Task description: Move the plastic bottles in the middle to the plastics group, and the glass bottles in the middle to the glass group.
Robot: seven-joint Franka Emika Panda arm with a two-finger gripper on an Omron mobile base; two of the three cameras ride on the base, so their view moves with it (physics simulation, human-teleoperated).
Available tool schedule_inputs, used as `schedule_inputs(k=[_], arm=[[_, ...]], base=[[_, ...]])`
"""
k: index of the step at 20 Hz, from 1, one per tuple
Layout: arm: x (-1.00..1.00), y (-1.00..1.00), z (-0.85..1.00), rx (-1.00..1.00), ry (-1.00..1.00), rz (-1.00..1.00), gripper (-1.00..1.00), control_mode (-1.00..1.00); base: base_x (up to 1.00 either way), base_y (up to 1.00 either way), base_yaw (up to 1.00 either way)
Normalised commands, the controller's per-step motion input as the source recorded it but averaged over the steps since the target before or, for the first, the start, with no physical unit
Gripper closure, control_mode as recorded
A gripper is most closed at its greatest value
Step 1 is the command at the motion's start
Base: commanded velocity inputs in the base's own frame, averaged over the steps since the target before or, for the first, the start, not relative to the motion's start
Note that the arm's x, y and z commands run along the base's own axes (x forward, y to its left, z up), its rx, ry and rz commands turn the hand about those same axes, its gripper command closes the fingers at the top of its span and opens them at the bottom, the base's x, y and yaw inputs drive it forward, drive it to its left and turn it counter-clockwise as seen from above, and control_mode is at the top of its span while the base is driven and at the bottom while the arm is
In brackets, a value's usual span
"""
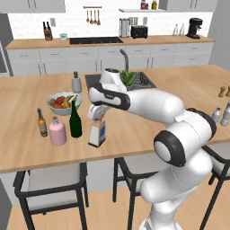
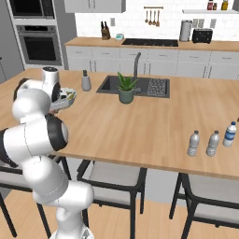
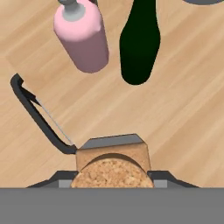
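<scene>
**Stoppered bottle gripped beside the glass group on the kitchen island**

The gripper (image 1: 97, 120) is seen from the left base view lowered over the squarish clear bottle (image 1: 97, 133), which is held in the air above the wooden island counter (image 1: 188, 85) close to its near edge. In the hand view the bottle's tan stopper (image 3: 113, 171) is framed between the two dark finger tips (image 3: 59, 180), one pressed at either side of it; the jaws are held partly closed around the bottle's top.

The tall dark green wine bottle (image 1: 75, 121) is placed just beside the held bottle, at about ten o'clock from it in the left base view. The squat pink flask (image 1: 57, 131) is set at the wine bottle's eight o'clock, and the slim brown beer bottle (image 1: 42, 122) is found at nine o'clock from the flask. A fruit bowl (image 1: 63, 102) is positioned behind these, at twelve o'clock from the flask.

Well apart, near the island's far end, three pale bottles (image 2: 213, 143) are shown in the right base view, one of them blue-labelled (image 2: 229, 134). A potted plant (image 2: 125, 88) is pictured by the sink (image 2: 151, 87).
</scene>
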Motion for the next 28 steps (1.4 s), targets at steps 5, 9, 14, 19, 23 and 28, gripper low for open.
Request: schedule_inputs(k=[5, 9, 14, 19, 23, 28], arm=[[0.0, 0.62, 0.0, 0.0, -0.01, 0.0, 1.0, -1.0], [0.0, 0.46, 0.0, 0.0, 0.0, 0.0, 1.0, -1.0], [0.02, 0.19, -0.01, 0.0, 0.0, -0.05, 1.0, -1.0], [0.0, 0.0, 0.0, 0.0, 0.0, -0.05, 1.0, -1.0], [0.0, 0.0, -0.05, 0.0, 0.0, -0.01, 1.0, -1.0], [0.0, 0.0, -0.3, 0.0, 0.0, 0.0, 1.0, -1.0]], base=[[0.0, 0.0, 0.0], [0.0, 0.0, 0.0], [0.0, 0.0, 0.0], [0.0, 0.0, 0.0], [0.0, 0.0, 0.0], [0.0, 0.0, 0.0]])
